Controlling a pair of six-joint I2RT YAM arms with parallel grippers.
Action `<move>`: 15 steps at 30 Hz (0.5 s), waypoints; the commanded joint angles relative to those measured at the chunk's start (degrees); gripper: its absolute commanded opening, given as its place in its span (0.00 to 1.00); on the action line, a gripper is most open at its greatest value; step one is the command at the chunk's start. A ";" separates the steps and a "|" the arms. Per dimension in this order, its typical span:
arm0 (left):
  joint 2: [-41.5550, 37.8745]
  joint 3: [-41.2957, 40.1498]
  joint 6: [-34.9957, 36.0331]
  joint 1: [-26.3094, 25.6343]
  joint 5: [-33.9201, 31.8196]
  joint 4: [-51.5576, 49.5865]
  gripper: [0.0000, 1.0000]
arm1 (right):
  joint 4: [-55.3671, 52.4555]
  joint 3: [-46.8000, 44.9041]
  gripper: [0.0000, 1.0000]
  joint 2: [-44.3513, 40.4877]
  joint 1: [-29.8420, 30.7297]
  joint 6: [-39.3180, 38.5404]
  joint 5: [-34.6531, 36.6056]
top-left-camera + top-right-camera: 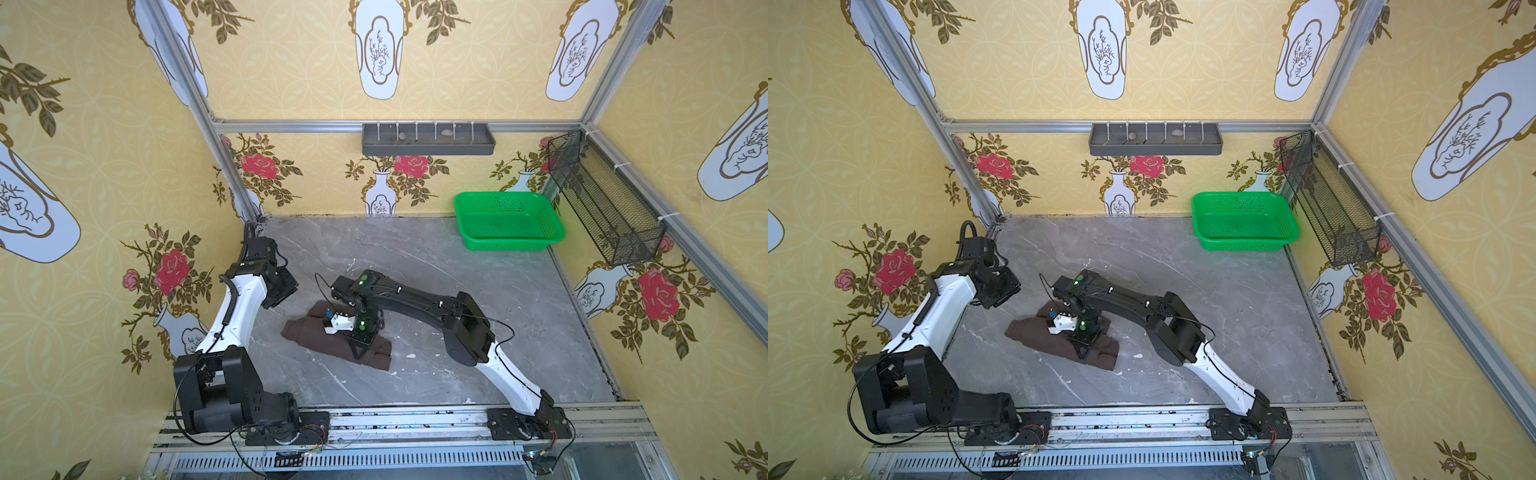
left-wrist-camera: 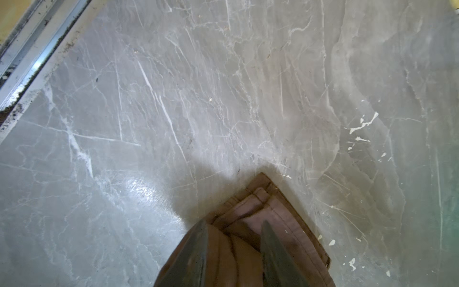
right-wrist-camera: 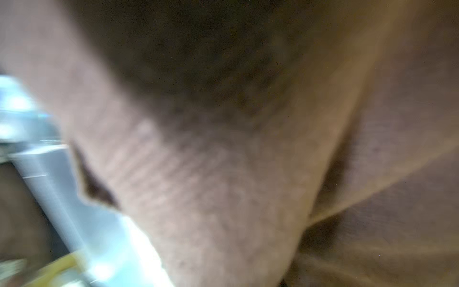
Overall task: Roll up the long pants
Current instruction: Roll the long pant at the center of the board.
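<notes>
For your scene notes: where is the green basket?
In both top views, the green basket sits in the table's far right corner, beside the wire rack.

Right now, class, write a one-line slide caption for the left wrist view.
Jaws parted, the left gripper hangs over a folded corner of the long pants on the marble table.

The long pants (image 1: 299, 332) are plain dark brown. The tabletop (image 1: 457, 291) is grey marble with white veins. The far-right basket (image 1: 509, 243) is bright green mesh. The walls (image 1: 104, 174) are yellow with red roses and pale vases.
</notes>
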 commanded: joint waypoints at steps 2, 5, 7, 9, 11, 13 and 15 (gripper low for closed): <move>-0.42 -1.37 0.61 -0.02 1.15 -1.37 0.38 | -1.42 -1.68 0.06 0.29 -3.75 0.33 -21.06; -0.24 -1.09 1.63 -0.03 2.29 -2.18 0.38 | -0.62 -1.63 0.03 1.16 -6.70 0.94 -28.48; -0.10 -0.93 2.12 -0.09 3.06 -3.00 0.37 | 0.19 -1.58 0.05 1.53 -7.97 1.46 -32.24; 0.04 -0.89 2.40 -0.10 3.75 -3.54 0.37 | 0.86 -1.58 0.05 2.30 -8.79 2.12 -34.50; -0.05 -0.99 2.46 -0.22 4.65 -3.82 0.37 | 1.36 -1.42 0.05 3.68 -9.17 2.32 -36.17; -0.18 -0.99 2.33 -0.45 5.50 -3.82 0.37 | 1.56 -1.07 0.05 5.25 -9.35 2.42 -37.06; -0.15 -0.99 2.05 -0.92 6.44 -3.87 0.37 | 1.65 -0.99 0.05 6.76 -9.68 2.43 -37.92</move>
